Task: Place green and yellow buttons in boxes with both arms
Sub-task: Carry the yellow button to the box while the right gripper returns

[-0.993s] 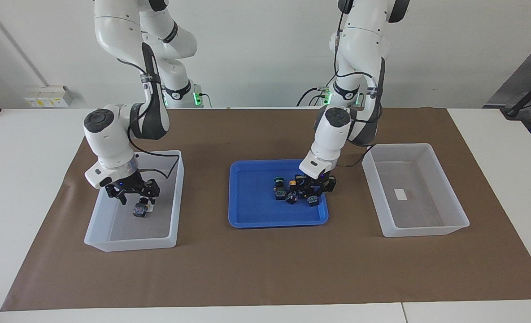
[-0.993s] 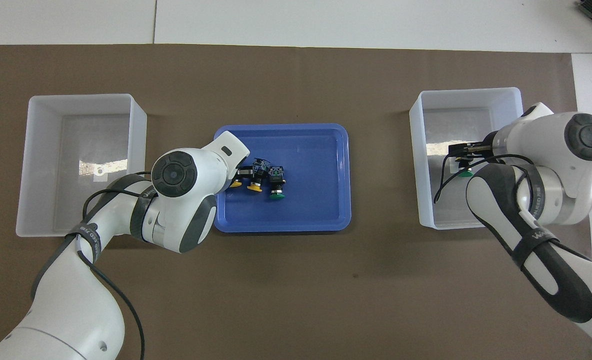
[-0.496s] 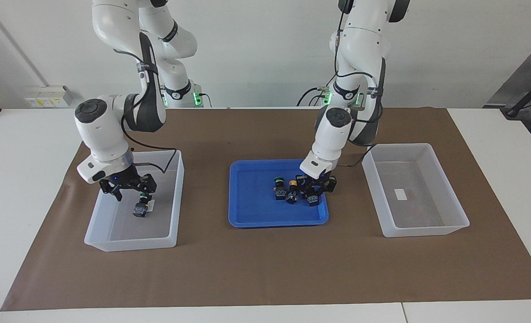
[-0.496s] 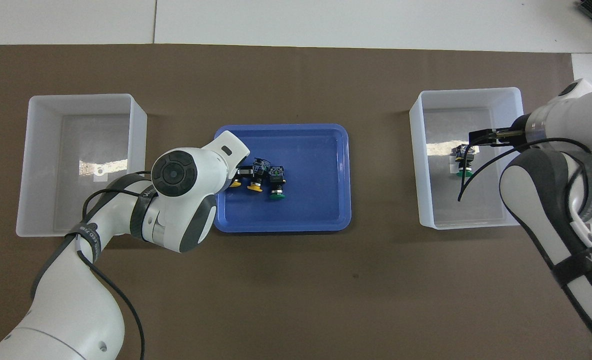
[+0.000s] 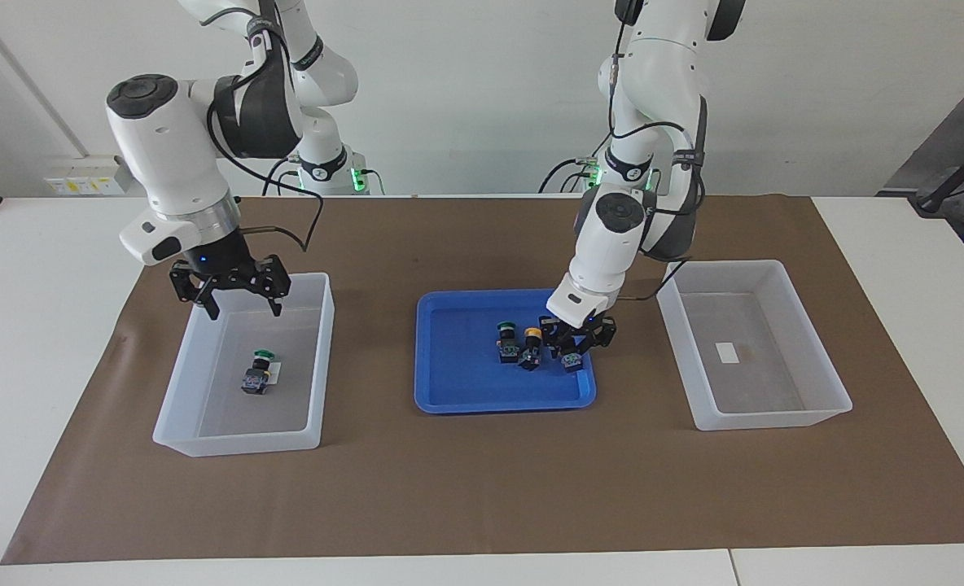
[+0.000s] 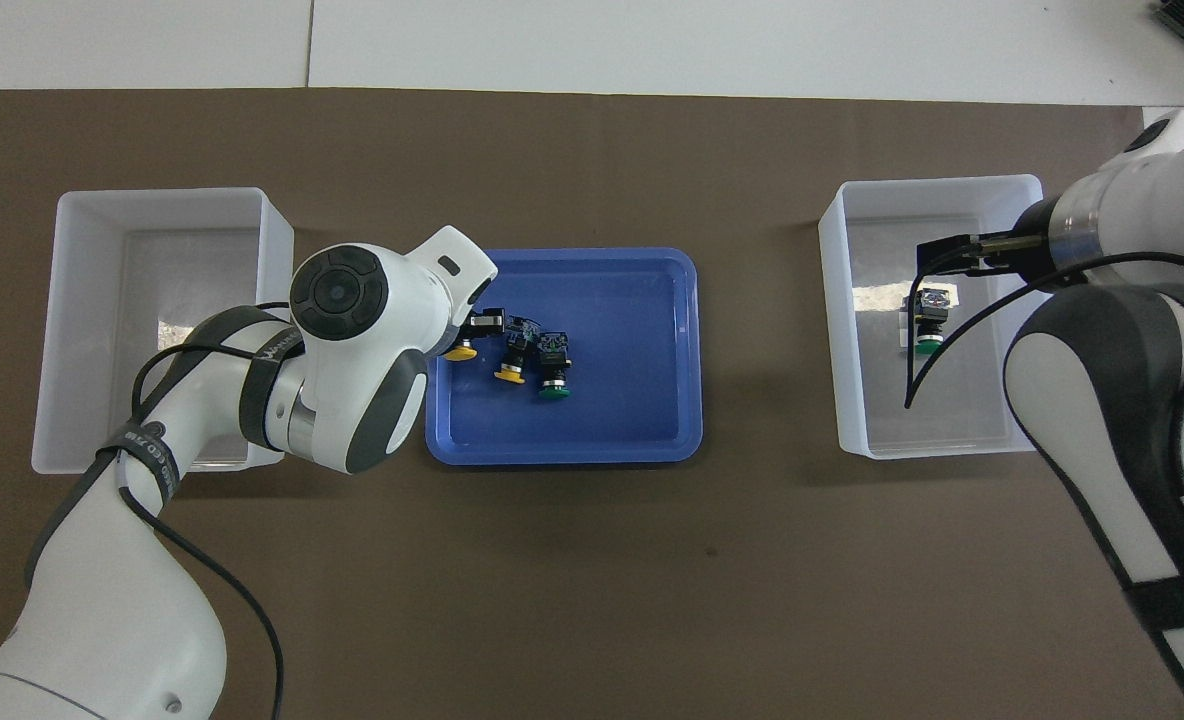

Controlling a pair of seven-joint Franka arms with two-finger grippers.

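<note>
My right gripper hangs open and empty over the box at the right arm's end. A green button lies on that box's floor. My left gripper is down in the blue tray, shut on a yellow button at the tray's edge toward the left arm. Beside it in the tray lie another yellow button and a green button. The box at the left arm's end holds no buttons.
A brown mat covers the table under both boxes and the tray. The left arm's wrist hangs over the gap between the tray and the box beside it. A white label marks that box's base.
My right gripper has risen out of its box, leaving the green button on the floor. My left gripper has closed on the yellow button and shifted slightly with it.
</note>
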